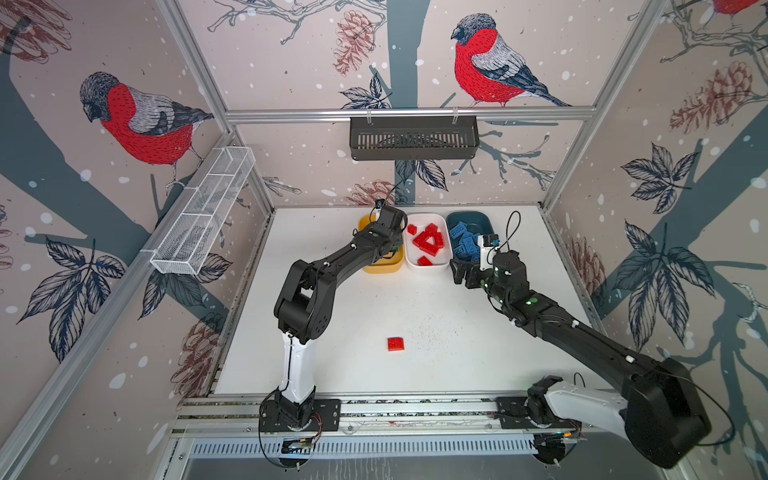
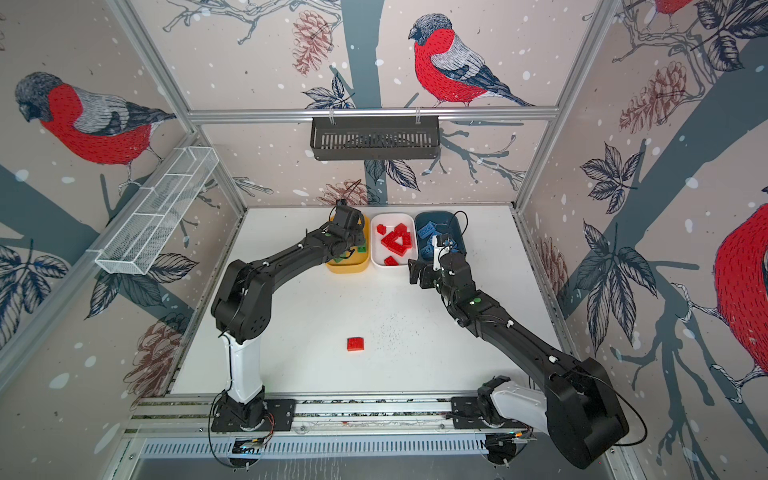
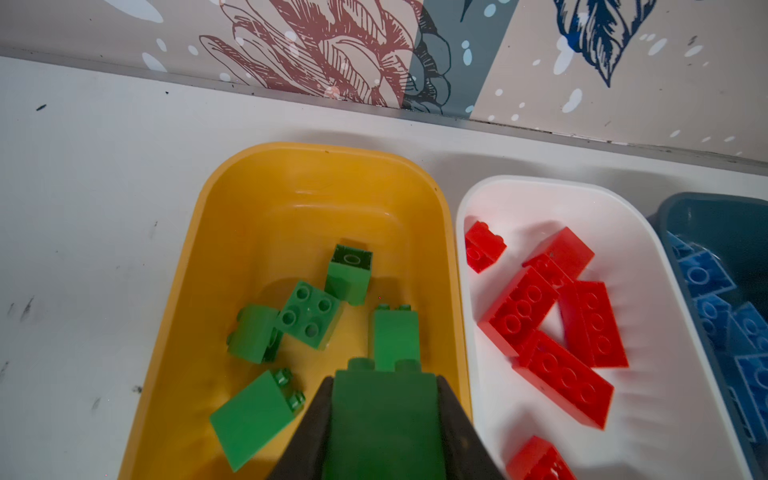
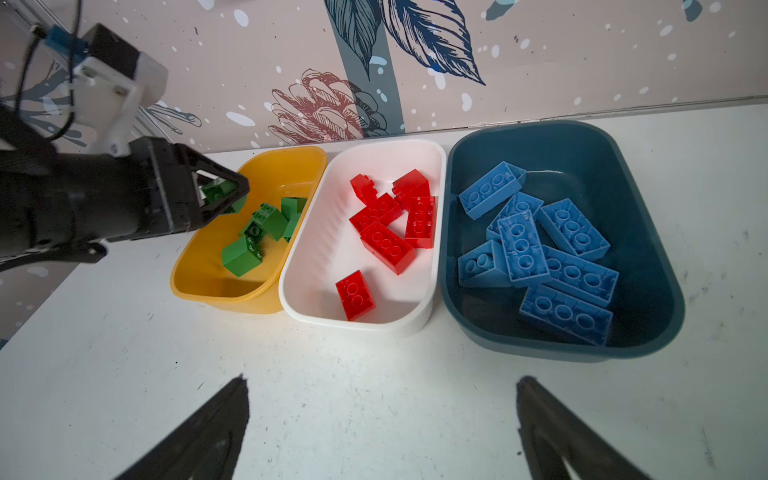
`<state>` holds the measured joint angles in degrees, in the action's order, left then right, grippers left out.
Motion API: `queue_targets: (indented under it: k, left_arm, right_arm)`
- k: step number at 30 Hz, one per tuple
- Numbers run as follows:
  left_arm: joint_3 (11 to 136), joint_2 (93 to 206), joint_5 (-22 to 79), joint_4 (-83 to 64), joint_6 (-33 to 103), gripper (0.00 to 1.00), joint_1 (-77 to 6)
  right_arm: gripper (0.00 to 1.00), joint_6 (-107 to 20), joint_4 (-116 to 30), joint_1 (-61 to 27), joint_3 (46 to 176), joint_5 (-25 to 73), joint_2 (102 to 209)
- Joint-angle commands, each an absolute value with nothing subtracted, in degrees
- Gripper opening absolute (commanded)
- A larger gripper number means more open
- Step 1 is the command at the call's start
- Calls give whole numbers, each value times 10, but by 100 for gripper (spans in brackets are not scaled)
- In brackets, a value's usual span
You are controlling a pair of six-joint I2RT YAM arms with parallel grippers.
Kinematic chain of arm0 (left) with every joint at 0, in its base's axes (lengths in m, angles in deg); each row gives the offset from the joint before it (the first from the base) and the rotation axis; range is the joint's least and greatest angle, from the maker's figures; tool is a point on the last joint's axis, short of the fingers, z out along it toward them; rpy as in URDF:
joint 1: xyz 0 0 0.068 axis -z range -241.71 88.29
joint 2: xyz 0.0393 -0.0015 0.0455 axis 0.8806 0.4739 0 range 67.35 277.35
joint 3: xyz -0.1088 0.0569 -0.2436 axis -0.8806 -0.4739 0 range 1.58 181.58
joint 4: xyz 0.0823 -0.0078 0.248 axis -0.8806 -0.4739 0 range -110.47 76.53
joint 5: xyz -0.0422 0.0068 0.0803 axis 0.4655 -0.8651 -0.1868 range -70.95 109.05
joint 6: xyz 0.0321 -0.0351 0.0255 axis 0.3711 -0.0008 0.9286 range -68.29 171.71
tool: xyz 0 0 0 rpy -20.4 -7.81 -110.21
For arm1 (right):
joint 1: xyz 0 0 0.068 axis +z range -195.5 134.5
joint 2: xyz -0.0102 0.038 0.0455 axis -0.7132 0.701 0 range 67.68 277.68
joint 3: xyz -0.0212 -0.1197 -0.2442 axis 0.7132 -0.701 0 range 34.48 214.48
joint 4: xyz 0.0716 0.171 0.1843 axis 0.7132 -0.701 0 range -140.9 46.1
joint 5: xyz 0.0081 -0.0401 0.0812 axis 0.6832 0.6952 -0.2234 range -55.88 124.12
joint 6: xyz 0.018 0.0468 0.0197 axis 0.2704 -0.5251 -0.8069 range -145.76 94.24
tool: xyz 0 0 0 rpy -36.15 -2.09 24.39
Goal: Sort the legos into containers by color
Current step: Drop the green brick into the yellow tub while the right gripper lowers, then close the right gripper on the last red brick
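1. We see the left gripper (image 3: 384,388) poised over the yellow tub (image 3: 291,187). Its two dark fingers (image 3: 451,419) pinch a green brick (image 3: 384,428) by its sides.
2. Under it, five more green legos (image 3: 309,313) lie loose on the floor of that tub, tumbled at different angles.
3. The white tub (image 4: 316,266) stands just beside the yellow one, in the middle of the row along the back wall. It holds the red legos (image 4: 386,241): a cluster toward the wall end and one lying apart at the nearer end.
4. The teal tub (image 4: 582,141) closes the row on the right, right up against the white tub. We cannot tell whether the two rims touch. Blue legos (image 4: 519,245) are heaped inside it, several showing their hollow undersides.
5. The right gripper (image 4: 380,388) hangs above the bare table (image 4: 374,353) just in front of the tubs. Its fingers (image 4: 216,424) are spread wide with nothing between them.
6. In both top views we find one red brick (image 1: 395,344) lying alone on the table, studs up. It is well apart from the tubs, in the clear stretch between the two arms.
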<state>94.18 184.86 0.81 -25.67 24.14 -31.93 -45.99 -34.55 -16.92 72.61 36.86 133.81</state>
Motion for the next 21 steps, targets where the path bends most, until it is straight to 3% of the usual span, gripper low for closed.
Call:
queue_targets:
  k: [1,8,14,21]
  left_arm:
    - [986,1881,-16,-285,253,24,-323]
    - [1042,1914,12,-304,254,37,-334]
    - [1006,1871,53,-269,256,71,-338]
    - [917,1788,68,-219,258,91,-338]
  right_arm:
    - [100,-434,-345,-161,719,365,1326]
    - [99,-376,-333,-126,693,352,1306]
    - [100,-300,-322,-88,678,315,1309]
    - [99,-220,-341,-45,686,256,1352]
